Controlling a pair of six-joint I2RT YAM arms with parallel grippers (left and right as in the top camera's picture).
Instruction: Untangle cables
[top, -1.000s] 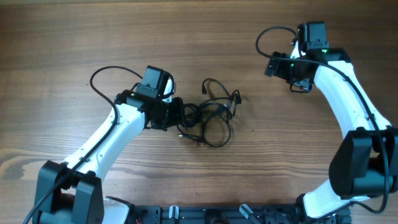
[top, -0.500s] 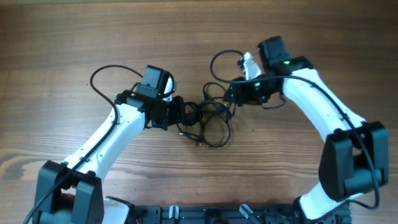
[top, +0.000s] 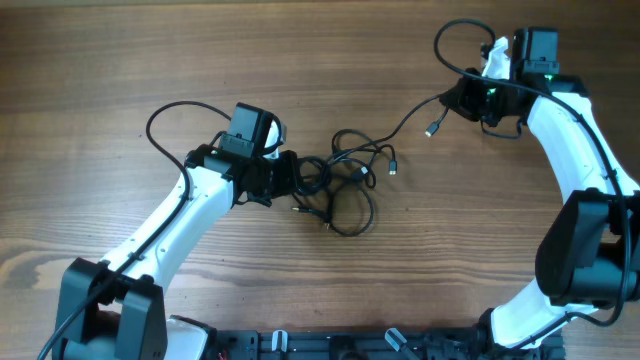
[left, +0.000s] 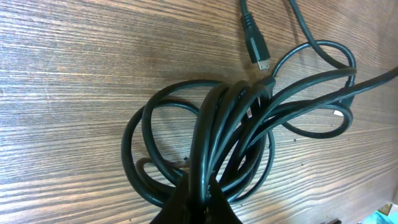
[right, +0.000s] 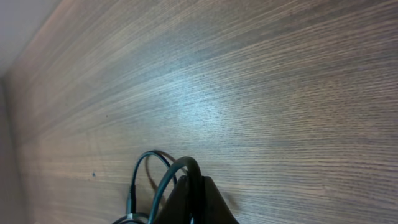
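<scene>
Your left gripper (top: 284, 179) pinches the cable clump (top: 328, 180); your right gripper (top: 465, 98) pinches one strand (top: 408, 119) stretched away from the clump. This looks like mid pull-out, so next draw it farther clear.

Spreading across every view as a brown wooden table (top: 100, 60), showing long streaks of darker and lighter grain. Catching a soft pale sheen (right: 205, 112) of light near the middle of the right wrist view, and ending at the upper left there against a plain, pale grey surface (right: 18, 25). Carrying a black rail (top: 330, 345) along the near edge in the overhead view, at the bottom.
</scene>
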